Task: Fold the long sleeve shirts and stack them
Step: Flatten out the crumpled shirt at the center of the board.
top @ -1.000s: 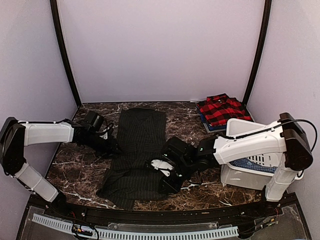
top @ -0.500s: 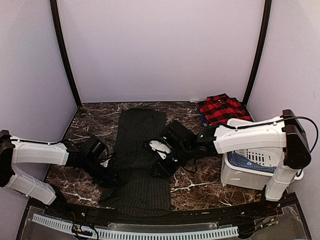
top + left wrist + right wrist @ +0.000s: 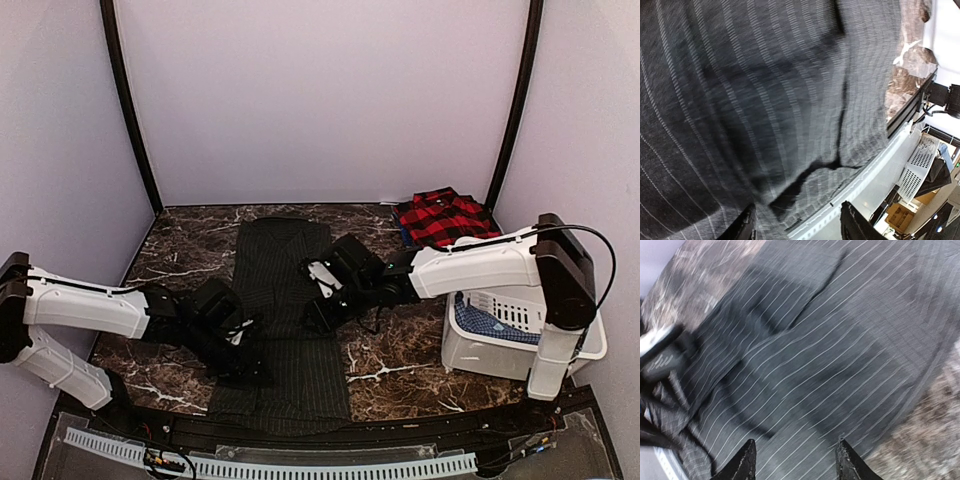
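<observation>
A dark charcoal pinstriped long sleeve shirt [image 3: 285, 255] lies as a long narrow strip from the back of the marble table [image 3: 180, 250] to its front edge. My left gripper [image 3: 252, 360] hangs over the strip's near left part. In the left wrist view the left gripper [image 3: 797, 227] is open over the cloth [image 3: 765, 100], holding nothing. My right gripper [image 3: 315, 312] sits over the strip's right edge, mid-length. In its own view the right gripper [image 3: 796, 462] is open above the stripes [image 3: 830, 350]. A folded red-and-black plaid shirt [image 3: 442, 218] rests at the back right.
A white plastic bin [image 3: 480, 350] with blue cloth [image 3: 490, 325] inside stands at the right, close to the right arm. The plaid shirt lies on something blue. A white slotted rail [image 3: 875, 170] runs along the table's front edge, just beyond the shirt's hem.
The shirt's splayed near left part has been folded in, leaving a narrow strip. My left gripper swept forward and right. My right gripper drew back toward the middle. Both let go and opened.
</observation>
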Robot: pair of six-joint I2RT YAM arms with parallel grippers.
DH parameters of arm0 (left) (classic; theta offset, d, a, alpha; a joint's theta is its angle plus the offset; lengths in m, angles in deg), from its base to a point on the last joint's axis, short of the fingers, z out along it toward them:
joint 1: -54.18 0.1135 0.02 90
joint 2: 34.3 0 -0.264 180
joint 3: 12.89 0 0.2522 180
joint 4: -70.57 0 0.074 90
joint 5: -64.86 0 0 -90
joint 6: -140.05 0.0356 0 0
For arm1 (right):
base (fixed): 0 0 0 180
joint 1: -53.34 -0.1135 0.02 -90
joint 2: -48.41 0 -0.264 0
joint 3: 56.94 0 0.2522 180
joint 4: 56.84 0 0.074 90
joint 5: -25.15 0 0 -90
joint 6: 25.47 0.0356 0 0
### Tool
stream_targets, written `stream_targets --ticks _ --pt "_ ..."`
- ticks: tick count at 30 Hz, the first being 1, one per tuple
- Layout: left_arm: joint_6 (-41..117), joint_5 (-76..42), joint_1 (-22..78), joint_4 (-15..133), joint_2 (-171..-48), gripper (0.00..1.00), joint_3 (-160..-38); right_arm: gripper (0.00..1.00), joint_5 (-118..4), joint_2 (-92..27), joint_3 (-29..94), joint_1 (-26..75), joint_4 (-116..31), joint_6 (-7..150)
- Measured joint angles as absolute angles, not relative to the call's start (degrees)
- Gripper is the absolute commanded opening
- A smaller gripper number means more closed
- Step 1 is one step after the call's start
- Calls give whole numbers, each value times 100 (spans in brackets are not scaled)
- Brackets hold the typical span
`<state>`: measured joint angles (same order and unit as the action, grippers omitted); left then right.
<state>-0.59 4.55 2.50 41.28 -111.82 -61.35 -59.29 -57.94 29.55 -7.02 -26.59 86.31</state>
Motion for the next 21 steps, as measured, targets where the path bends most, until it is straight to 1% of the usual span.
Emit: stream_targets --ticks 6,10,13,15,16,21 --pt "-21 -19 193 4097 -10843 63 -6452 63 -6417 -5757 2832 -505 -3046 8830" --pt "186 -577 278 3984 -10832 64 -6884 74 -6760 -5575 2697 -505 -3216 8957" --pt "396 -946 501 3992 -10835 64 -7153 86 -7018 -5324 2540 -505 -3365 9044" --pt "512 -1099 717 4043 -10835 65 -7193 97 -7203 -5182 2489 -503 -3400 9114" --pt "577 -1184 857 4054 -10835 65 -7195 99 -7282 -5131 2483 -503 -3406 9171" --pt "846 -1654 1410 4180 -10900 66 -7225 99 -7800 -4825 2426 -483 -3411 9247"
